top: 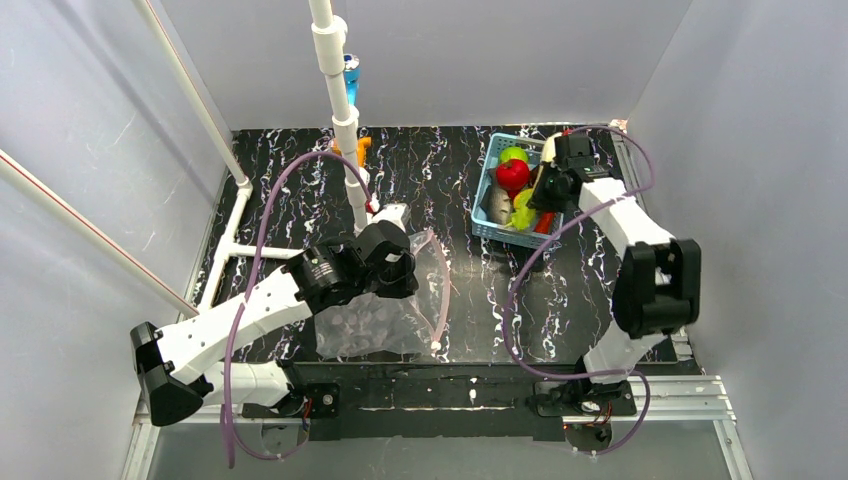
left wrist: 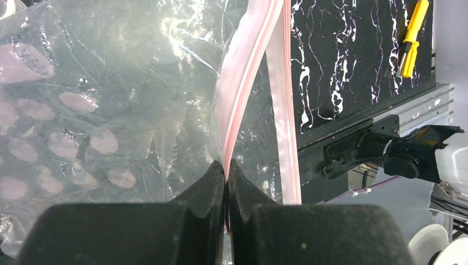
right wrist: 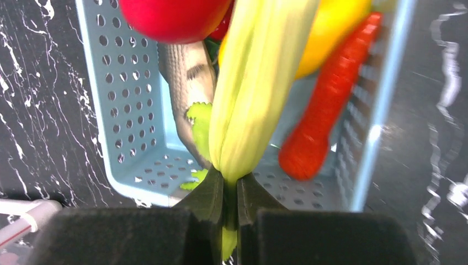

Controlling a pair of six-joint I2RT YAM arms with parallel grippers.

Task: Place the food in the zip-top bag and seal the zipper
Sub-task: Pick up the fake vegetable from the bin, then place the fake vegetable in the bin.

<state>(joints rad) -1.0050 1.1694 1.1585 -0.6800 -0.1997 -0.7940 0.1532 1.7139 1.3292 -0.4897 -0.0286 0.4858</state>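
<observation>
The clear zip-top bag (top: 370,325) with pale pink dots lies between the arms, and it also shows in the left wrist view (left wrist: 110,110). My left gripper (top: 398,280) (left wrist: 227,164) is shut on one lip of its pink zipper (left wrist: 243,83); the other lip (left wrist: 287,110) hangs apart to the right. My right gripper (top: 538,203) (right wrist: 230,179) is shut on the yellow-green end of the leek (right wrist: 259,83) over the blue basket (top: 483,195). In the basket lie the red tomato (right wrist: 171,14), a red chilli (right wrist: 325,110), a yellow fruit (right wrist: 331,25) and a green fruit (top: 514,154).
A white pipe post (top: 340,120) stands behind the bag, with an orange-yellow tool (top: 357,150) (left wrist: 411,38) at its foot. A grey striped toy (right wrist: 190,83) lies in the basket (right wrist: 121,110). Grey walls close in on three sides.
</observation>
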